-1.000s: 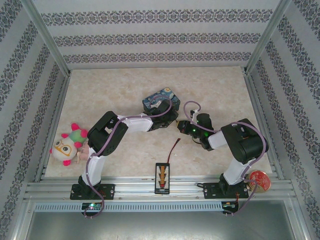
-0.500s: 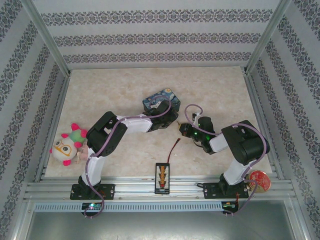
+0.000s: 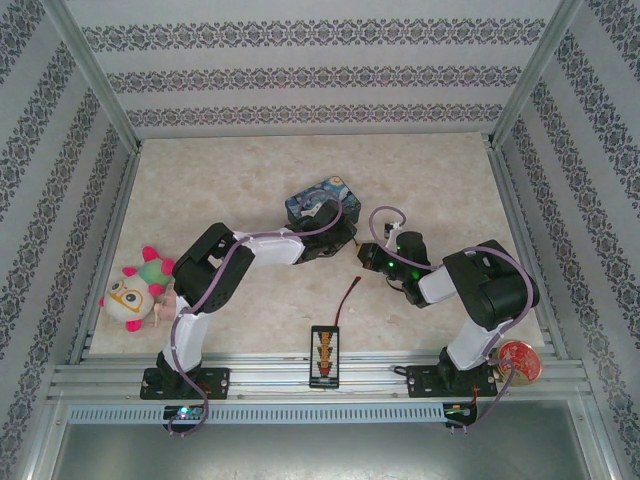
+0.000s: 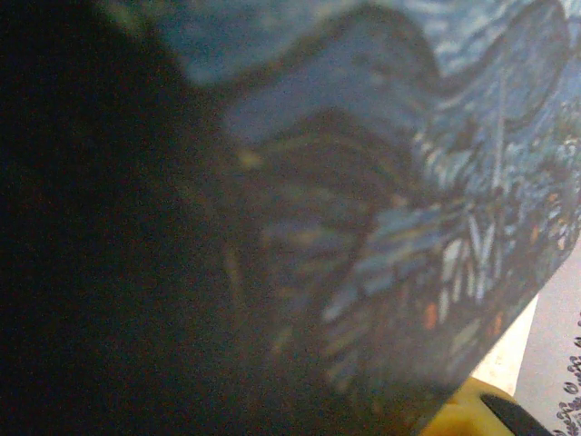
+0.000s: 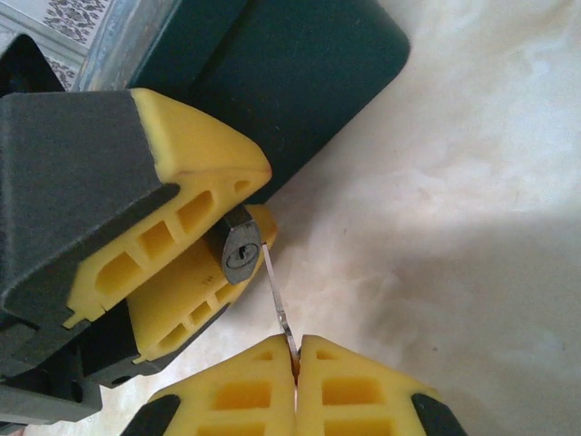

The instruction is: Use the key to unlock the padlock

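A: What does the near claw carry?

B: The right gripper (image 5: 295,350) has its yellow fingers pressed together on the near end of the key (image 5: 277,291). The thin blade runs up and slightly left from the tips.

A: And the lock?

B: The padlock (image 5: 236,254) is pinched between the fingers of the left gripper (image 5: 252,216), with its keyway face turned toward the right wrist camera. The blade's tip lies just beside that face, at its right edge. I judge it is not in the slot. The coming move calls for a small shift left, with the blade lined up on the keyway.

A: Behind them?

B: The blue tin (image 5: 300,82) sits close behind the left gripper on the pale marbled table (image 5: 472,182). Farther off, a plush toy (image 3: 133,290) lies at the left edge, and patterned walls (image 3: 320,75) enclose everything.
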